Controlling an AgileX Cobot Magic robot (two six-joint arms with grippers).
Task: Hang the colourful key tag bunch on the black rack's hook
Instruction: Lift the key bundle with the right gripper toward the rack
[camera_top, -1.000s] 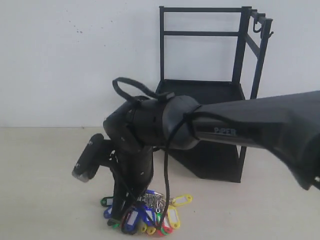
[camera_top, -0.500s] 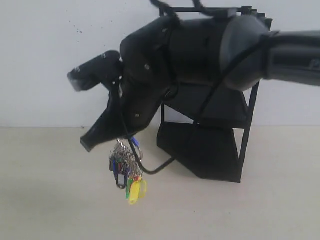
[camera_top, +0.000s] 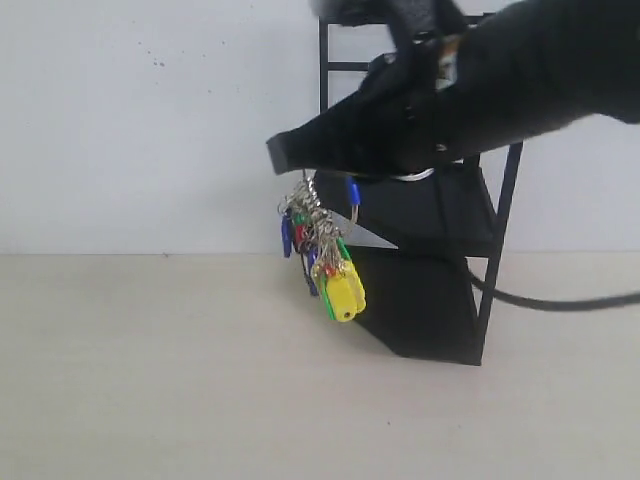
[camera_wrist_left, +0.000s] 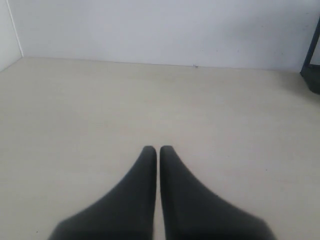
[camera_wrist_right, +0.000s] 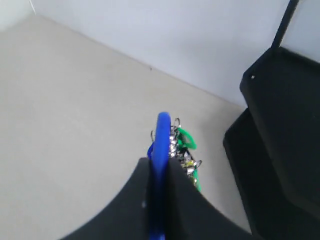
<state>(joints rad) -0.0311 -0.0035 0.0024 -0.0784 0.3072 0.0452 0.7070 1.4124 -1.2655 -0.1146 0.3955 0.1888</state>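
Observation:
My right gripper is shut on the blue loop of the colourful key tag bunch. The bunch hangs free well above the table, its yellow and green tags lowest. It dangles just left of the black rack, in front of the rack's lower shelf. The right wrist view shows the loop pinched between the jaws of the right gripper, with metal rings and green tags below. The right arm hides the rack's top and the hook. My left gripper is shut on nothing, low over bare table.
A white wall stands behind the beige table. A black cable trails from the right arm past the rack's front post. The rack's shelves fill one side of the right wrist view.
The right gripper has lifted the key tag bunch off the table, raised it high and carried it rightward to the rack. The bunch now swings in the air.

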